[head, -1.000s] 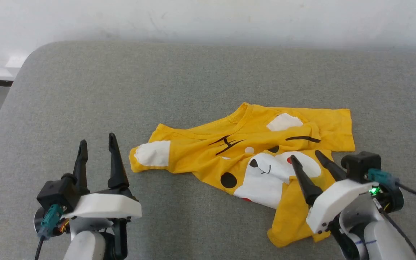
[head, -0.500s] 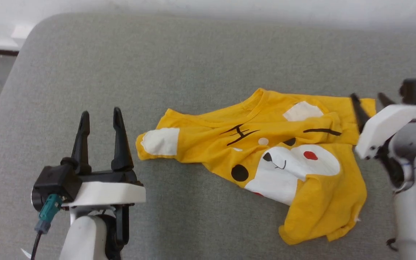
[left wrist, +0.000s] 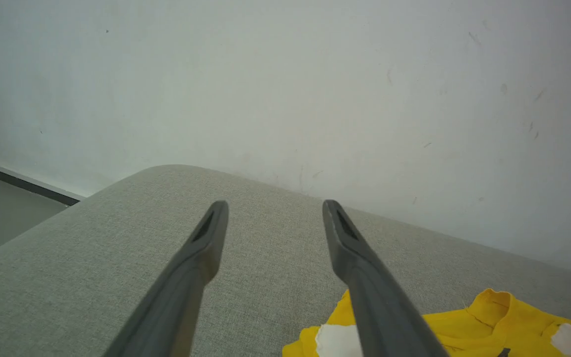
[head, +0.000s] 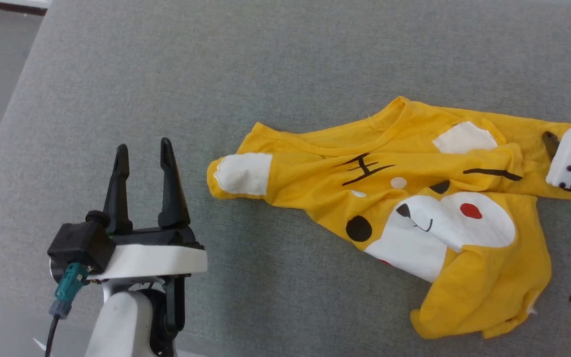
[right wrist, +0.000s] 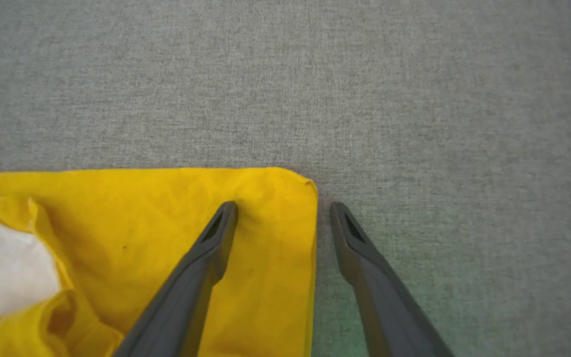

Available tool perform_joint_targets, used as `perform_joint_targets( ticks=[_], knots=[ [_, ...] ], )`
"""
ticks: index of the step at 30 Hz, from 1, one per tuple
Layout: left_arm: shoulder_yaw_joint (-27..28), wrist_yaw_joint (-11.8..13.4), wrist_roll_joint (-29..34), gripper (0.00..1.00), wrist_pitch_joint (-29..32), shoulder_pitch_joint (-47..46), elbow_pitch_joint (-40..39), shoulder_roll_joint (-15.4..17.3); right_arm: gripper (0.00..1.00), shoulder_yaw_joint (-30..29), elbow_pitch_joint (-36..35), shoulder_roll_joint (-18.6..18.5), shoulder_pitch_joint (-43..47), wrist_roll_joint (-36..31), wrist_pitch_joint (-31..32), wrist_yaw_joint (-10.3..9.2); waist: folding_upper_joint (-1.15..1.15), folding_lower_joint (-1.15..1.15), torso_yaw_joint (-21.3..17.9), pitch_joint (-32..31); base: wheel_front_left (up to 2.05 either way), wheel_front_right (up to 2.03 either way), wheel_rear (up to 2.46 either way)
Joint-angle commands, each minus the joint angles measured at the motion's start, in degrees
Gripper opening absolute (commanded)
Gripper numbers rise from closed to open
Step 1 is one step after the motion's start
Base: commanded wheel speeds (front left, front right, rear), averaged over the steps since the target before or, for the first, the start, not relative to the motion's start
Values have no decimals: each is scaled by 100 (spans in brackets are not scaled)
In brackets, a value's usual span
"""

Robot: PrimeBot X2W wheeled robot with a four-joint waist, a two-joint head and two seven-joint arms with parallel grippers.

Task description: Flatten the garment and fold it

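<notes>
Head view: the garment (head: pixel 414 198), a yellow short-sleeved cotton T-shirt printed with a cartoon face, white patches, a red dot and black stripes, lies rumpled on the flat grey woven-fabric surface (head: pixel 216 74). It sits right of centre, collar toward the far side, lower part bunched over itself. The left gripper (head: pixel 143 145) is at lower left, its two dark fingers spread wide and empty. It is over bare surface near the white-patched sleeve, not touching it. The right gripper (head: pixel 553 141) is at the right edge by the shirt's far right corner; one dark finger shows, the rest sits behind its white housing.

Left wrist view: left gripper (left wrist: pixel 274 204) wide apart, nothing between. This view adds a scuffed white wall (left wrist: pixel 315 74) behind the surface's rounded corner. The garment (left wrist: pixel 488 317) shows at lower right, sleeve and collar only.

Right wrist view: this shows what the head view hides. The right gripper (right wrist: pixel 284 204) is fully spread, gripping nothing, straddling the garment's (right wrist: pixel 142 223) side edge near its corner. One finger is over yellow cloth, the other over bare grey surface. Whether the tips touch down, can't tell.
</notes>
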Motion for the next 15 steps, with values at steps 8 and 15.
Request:
perform_joint_targets(
  ticks=[8,15],
  knots=[
    [10,29,-14,100,-26,-55,73,-10,0,4,-71,5,2,80,533,-5,0,-1,-39,-62,0,0,0],
    [104,-38,71,100,-26,69,287,-10,0,-144,-651,-167,556,310,-491,-5,0,-1,-263,-482,0,0,0]
  ],
)
